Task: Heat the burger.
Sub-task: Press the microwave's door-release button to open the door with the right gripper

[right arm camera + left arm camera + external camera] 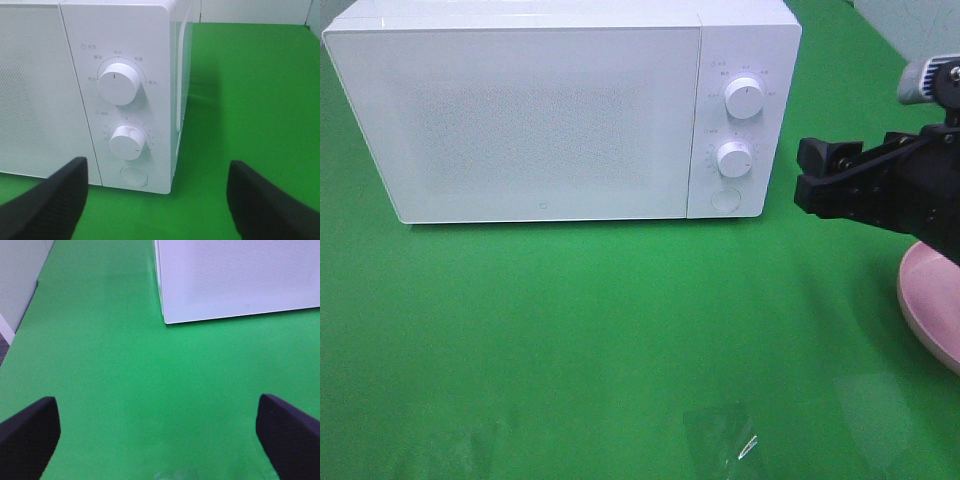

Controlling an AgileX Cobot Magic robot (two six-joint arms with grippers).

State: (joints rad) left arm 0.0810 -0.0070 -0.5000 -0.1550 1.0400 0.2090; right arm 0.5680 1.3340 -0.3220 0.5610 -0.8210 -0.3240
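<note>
The right pincer hangs with its jaws wide apart and nothing between them. It sits just off the right end of the microwave, tips pointing at the control panel. Seen from the right wrist, the two knobs and the round button at the foot of the panel lie straight ahead, with the button lowest and closest to the line of the open jaws. The microwave door is shut.

Outward the other way, behind that pincer and partly under its arm, a pink plate rests at the right edge of the surface. Only part of its rim shows. The burger is not visible in any view. It is probably on that plate, hidden by the arm or cut off by the frame edge, but that cannot be confirmed.

The left pincer is also fully spread and empty. It is out of the high view, and its own camera shows it looking across bare green toward the microwave's near left corner.

The relation that matters is that the panel lies in front of the right pincer and the plate behind it. The right arm is therefore nearer to both, and the door probably has to be opened before the plate is fetched.
</note>
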